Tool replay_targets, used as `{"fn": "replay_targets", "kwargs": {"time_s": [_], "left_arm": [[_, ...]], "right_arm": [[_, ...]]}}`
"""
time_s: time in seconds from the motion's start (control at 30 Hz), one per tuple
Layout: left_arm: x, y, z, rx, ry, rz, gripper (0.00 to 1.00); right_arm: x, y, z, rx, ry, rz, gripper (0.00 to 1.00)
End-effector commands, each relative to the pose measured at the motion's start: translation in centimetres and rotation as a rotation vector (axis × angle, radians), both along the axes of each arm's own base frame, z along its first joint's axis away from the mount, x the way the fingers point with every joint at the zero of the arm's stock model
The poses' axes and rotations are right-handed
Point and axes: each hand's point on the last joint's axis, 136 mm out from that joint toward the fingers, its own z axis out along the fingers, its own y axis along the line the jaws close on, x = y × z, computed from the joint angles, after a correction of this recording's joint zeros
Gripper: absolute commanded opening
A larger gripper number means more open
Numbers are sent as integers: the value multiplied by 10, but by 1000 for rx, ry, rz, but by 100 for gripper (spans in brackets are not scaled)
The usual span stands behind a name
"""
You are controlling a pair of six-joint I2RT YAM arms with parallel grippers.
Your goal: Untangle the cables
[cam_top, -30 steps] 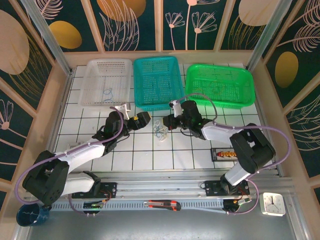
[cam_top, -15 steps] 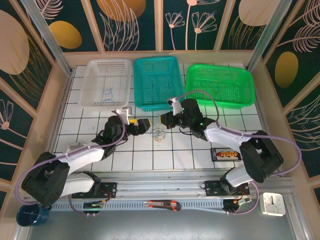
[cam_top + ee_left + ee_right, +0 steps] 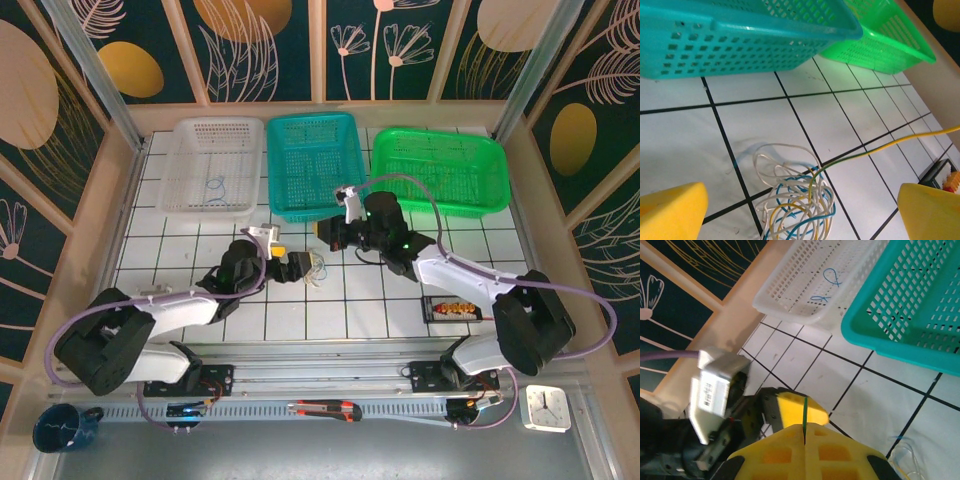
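The cables [image 3: 316,268] are a small tangle of white, blue and yellow wires lying on the white tiled table [image 3: 380,300]. In the left wrist view the tangle [image 3: 795,200] lies between the two yellow fingertips [image 3: 675,210] of my left gripper [image 3: 802,200], which is open around it. One yellow-green wire [image 3: 890,145] runs taut out of the tangle up to the right. My right gripper [image 3: 804,426] is shut on that wire's green end [image 3: 804,412], raised just beyond the tangle [image 3: 326,232]. The left gripper [image 3: 297,264] sits close to the left of the tangle.
Three baskets line the far side: white [image 3: 212,165] with a blue wire [image 3: 215,185] in it, teal [image 3: 316,165] and green [image 3: 440,170]. A small black tray of orange parts [image 3: 455,308] lies at the right. The two grippers are close together.
My left gripper has come nearer and lower, to the tangle's left side. My right gripper has shifted left and away from the tangle, holding the wire, which is now drawn out.
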Motion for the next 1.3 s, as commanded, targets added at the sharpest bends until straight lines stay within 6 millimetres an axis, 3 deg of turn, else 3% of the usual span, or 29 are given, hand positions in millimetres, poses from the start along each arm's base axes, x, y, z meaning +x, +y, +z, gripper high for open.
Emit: {"fn": "replay_targets", "kwargs": {"time_s": [0.0,0.27,0.6,0.87,1.07,1.17,1.27], "left_arm": [[7,-15,19,-36,-75,-36,96],[13,-22,4,-24,-48,-28,86],[10,-16,-29,1,13,-4,58],[7,-13,-44,13,46,1,52],[5,-15,-35,-13,42,-8,55],[4,-17,-24,-28,33,-17,62],[4,-20,-9,-48,22,-29,71]], "right_arm": [[-6,6,41,81,-36,15,0],[-14,12,70,142,-45,43,0],[-24,6,138,249,-121,54,0],[-26,-9,180,338,-170,29,0],[0,-43,180,329,-189,-112,0],[21,-70,172,307,-191,-234,0],[51,-113,163,280,-203,-404,0]]}}
